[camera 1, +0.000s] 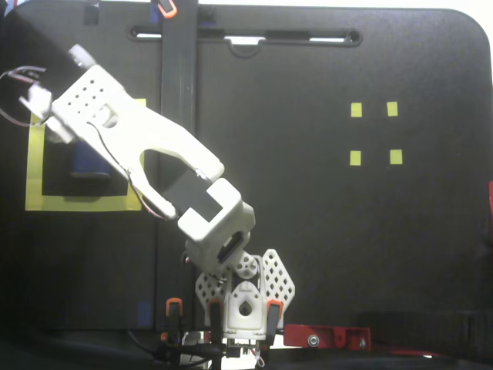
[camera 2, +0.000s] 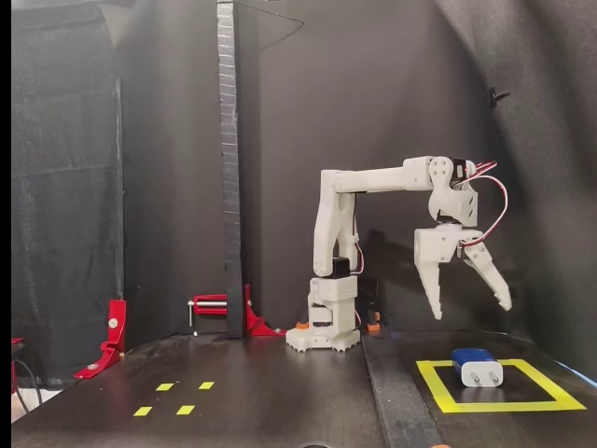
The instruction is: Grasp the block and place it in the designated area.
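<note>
You've got the block [camera 2: 477, 367] lying flat on the black bench [camera 2: 280, 401], inside the designated area [camera 2: 437, 385], the big yellow tape square, and in the low side-on fixed view it sits toward the back-middle of that square with its two short prongs on the white end facing the camera. Nothing's touching it. The gripper [camera 2: 471, 306] hangs in the air above the square with its jaws spread wide apart and empty, tips pointing down, well clear of the block. In the top-down fixed view, the white arm [camera 1: 154, 146] reaches diagonally from its base over to the square [camera 1: 35, 166] at the left, and it covers most of the block [camera 1: 91, 164], so you only catch a dark-blue sliver poking out under the arm, inside the tape. You can't really read the jaws from up there. The four tiny yellow squares [camera 1: 375, 132] sit well away from the big square on the opposite side of the bench, and a red clamp [camera 2: 224, 313] sits by the black post, behind them.
</note>
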